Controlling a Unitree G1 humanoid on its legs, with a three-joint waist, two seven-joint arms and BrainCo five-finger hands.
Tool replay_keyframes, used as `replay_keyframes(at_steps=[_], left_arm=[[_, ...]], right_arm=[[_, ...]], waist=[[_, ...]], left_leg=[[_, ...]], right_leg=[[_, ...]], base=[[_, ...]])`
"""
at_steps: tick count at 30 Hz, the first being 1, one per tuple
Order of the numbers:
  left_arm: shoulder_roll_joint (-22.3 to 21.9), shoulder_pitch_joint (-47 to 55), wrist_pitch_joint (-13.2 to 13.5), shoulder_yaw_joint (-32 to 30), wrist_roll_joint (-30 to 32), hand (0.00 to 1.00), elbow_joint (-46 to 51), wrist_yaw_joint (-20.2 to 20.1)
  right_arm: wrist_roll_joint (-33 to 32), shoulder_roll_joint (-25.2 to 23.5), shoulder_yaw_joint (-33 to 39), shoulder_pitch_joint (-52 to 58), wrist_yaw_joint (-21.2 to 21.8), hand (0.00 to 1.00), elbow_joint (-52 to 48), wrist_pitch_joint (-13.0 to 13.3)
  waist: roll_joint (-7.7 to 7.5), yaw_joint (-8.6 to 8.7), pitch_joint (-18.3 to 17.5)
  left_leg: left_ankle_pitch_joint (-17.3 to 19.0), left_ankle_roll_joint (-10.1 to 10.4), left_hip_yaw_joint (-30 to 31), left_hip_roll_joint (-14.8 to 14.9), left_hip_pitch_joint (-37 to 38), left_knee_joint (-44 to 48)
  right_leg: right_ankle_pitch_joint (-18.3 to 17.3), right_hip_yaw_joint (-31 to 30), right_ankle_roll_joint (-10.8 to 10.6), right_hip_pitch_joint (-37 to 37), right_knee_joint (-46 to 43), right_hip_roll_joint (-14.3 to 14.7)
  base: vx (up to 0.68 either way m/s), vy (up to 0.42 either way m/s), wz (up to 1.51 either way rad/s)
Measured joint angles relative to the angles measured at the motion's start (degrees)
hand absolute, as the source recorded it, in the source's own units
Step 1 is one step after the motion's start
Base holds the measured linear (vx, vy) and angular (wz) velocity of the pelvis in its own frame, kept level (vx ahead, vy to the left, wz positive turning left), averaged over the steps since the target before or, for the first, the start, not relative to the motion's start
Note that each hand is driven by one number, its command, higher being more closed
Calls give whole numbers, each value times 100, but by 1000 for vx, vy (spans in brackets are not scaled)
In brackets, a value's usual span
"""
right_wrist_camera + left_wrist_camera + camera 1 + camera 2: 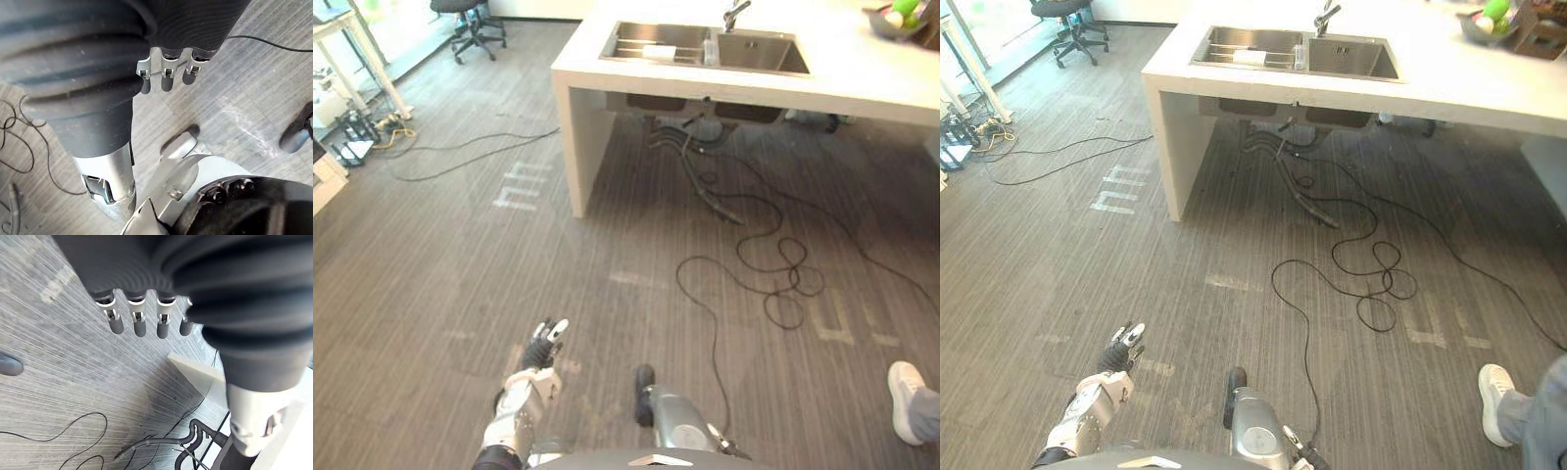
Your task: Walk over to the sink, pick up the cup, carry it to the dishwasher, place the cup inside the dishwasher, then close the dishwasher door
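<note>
My left hand (pixel 545 349) hangs over the floor (pixel 460 274), fingers loose, holding nothing. My right hand (pixel 167 74) is loose and empty too. Far ahead, the sink (pixel 759 57) sits in the white counter (pixel 582 61). A small clear cup (pixel 710 47) seems to stand by its middle wall.

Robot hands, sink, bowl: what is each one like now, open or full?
Left hand with silver dark-tipped fingers: open, holding nothing.
Right hand, same silver fingers: open, holding nothing.
Steel double sink: left basin holds a wire rack.
Grey bowl: holds green fruit.
</note>
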State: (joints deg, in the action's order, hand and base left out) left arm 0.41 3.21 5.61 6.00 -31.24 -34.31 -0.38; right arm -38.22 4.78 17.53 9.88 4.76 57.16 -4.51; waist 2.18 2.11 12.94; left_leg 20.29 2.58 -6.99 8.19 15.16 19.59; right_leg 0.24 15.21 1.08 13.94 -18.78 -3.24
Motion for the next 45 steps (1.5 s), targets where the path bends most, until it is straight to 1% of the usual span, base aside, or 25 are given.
replay_keyframes(at_steps=[1,3,4,6,8,11,14,16,18,19,20,21,23,25,26,27,28,29,31,33,36,39,40,44,45], left_arm=[[-60,-22,59,-5,0,0,10,-1],[-271,-23,295,72,4,0,304,-13],[-284,-19,347,126,11,0,415,-10],[-272,-16,400,160,10,0,940,82],[-217,-34,409,166,9,0,1526,229],[-37,-50,397,245,6,0,2392,446],[-85,-122,382,316,8,0,2915,660],[-115,-245,389,303,7,0,2966,720],[-188,-255,409,305,7,0,3128,711],[-167,-300,481,265,7,0,3153,699],[-114,-332,482,205,9,0,3128,705],[-61,-355,472,74,13,0,3117,719],[-18,-419,444,7,39,0,3123,723],[40,-440,403,25,64,0,3137,723],[124,-440,358,33,113,0,3147,726],[181,-430,313,33,196,0,3190,751],[192,-416,302,33,230,0,3250,763],[189,-407,304,33,235,0,3403,770],[215,-416,384,-29,235,0,3633,749],[291,-512,510,-122,231,0,3824,722],[541,-636,633,-139,211,0,3823,725],[606,-505,835,-271,86,0,3876,722],[642,-489,866,-336,-18,0,4060,707],[239,-521,660,-211,-69,0,4260,749],[756,-488,441,-358,9,0,3789,782]], right_arm=[[-45,-14,95,-34,2,0,-2,-55],[-126,-90,307,-52,43,0,9,-85],[-55,-87,305,-61,89,0,7,-74],[268,-7,216,-190,236,0,-3,-5],[239,67,70,-394,251,0,9,-7],[75,110,-254,-764,259,0,-106,-71],[75,176,-710,-665,219,0,-518,-66],[21,196,-777,-461,207,0,-660,-99],[-57,246,-672,-263,167,0,-655,-203],[-89,219,-488,-231,91,0,-441,-275],[-88,130,-371,-236,71,0,-253,-303],[-86,49,-241,-298,86,0,-4,-370],[-64,14,-34,-307,93,0,270,-407],[74,12,86,-283,95,0,413,-393],[210,4,97,-300,85,0,453,-352],[262,-10,126,-301,48,0,450,-308],[261,7,127,-303,-7,0,449,-287],[252,32,152,-307,-84,0,453,-251],[205,44,203,-332,-187,0,446,-191],[153,10,322,-346,-246,0,447,-193],[82,-71,518,-174,-241,0,506,-228],[253,-143,434,179,-119,0,503,-325],[281,-206,358,358,-4,0,538,-387],[412,194,316,253,268,0,465,-473],[254,278,-145,-4,648,0,455,-568]], waist=[[27,-20,-21],[63,25,-55],[50,6,-46],[58,-44,-28],[17,-184,13],[27,-393,24],[-111,-537,98],[-137,-526,109],[7,-526,-2],[9,-535,-72],[-170,-544,-102],[-379,-521,-190],[-439,-543,-226],[-480,-535,-253],[-478,-524,-252],[-465,-496,-246],[-457,-488,-243],[-417,-477,-231],[-296,-399,-185],[-240,-288,-178],[-162,-234,-176],[-299,-213,-285],[-446,-253,-413],[166,-236,-605],[34,-210,-624]], left_leg=[[-189,71,41,-1,-195,827],[-1575,645,87,281,-813,2497],[-1911,671,74,395,-1008,2907],[-1677,413,-131,656,-1889,4464],[-1238,300,-144,375,-2524,4249],[-1088,131,-476,-48,-2958,1553],[-1679,277,-587,-372,-3029,-289],[-1971,297,-725,-401,-3039,-415],[-2183,128,-693,-332,-2917,-570],[-2678,-272,-584,-368,-2854,-604],[-2509,-377,-673,-517,-2852,-496],[-2294,-478,-719,-671,-2918,-392],[-1987,-547,-722,-779,-2878,-274],[-1703,-634,-738,-991,-2583,-333],[-1548,-639,-763,-1103,-2297,-410],[-1431,-624,-763,-1198,-1957,-522],[-1384,-631,-762,-1239,-1770,-608],[-1307,-615,-763,-1280,-1422,-785],[-1293,-620,-750,-1255,-999,-1036],[-1273,-590,-701,-1050,-800,-1000],[-949,-347,-507,-718,-665,-823],[-489,18,-239,-563,-263,-639],[-223,227,-176,-524,-261,-460],[-383,389,-80,133,-456,-517],[-653,327,209,-157,-311,-1379]], right_leg=[[-87,6,136,-12,-42,72],[-347,228,317,-522,168,270],[-396,226,370,-699,283,301],[-447,243,442,-1485,867,472],[-460,115,456,-1895,1252,516],[-496,-191,415,-2235,1553,467],[-883,-413,162,-2640,1398,209],[-1352,-495,-77,-2906,1096,66],[-1773,-581,-268,-3127,887,148],[-2053,-669,-274,-3243,776,138],[-2139,-700,-319,-3255,710,-2],[-2037,-734,-444,-3118,534,-202],[-1744,-852,-597,-2884,-100,-366],[-1373,-946,-1004,-2372,-1523,-622],[-944,-1106,-1562,-1933,-2742,-782],[-769,-1071,-1657,-1522,-3816,-963],[-782,-910,-1463,-1339,-4218,-1101],[-950,-498,-879,-1016,-4642,-1382],[-1306,-37,-512,-563,-4331,-1550],[-1472,187,-457,-162,-2197,-1301],[-383,71,-477,-89,350,-1041],[460,-119,-385,-211,-327,-1117],[193,-180,-379,-369,-369,-1109],[-83,145,-274,-500,98,-468],[1168,-236,-242,-1245,2348,-136]], base=[[574,-266,-2],[621,-282,29],[576,-208,33],[548,-183,7],[390,-129,-32],[348,-30,-65],[429,96,-37],[463,185,-28],[544,293,-15],[572,340,-15],[549,293,-13],[412,199,-4],[516,282,11],[494,293,13],[437,240,1],[422,219,-3],[471,207,-10],[438,154,-14],[374,76,-7],[322,-53,12],[309,-135,42],[398,-334,55],[475,-489,36],[269,-299,13],[100,-104,6]])
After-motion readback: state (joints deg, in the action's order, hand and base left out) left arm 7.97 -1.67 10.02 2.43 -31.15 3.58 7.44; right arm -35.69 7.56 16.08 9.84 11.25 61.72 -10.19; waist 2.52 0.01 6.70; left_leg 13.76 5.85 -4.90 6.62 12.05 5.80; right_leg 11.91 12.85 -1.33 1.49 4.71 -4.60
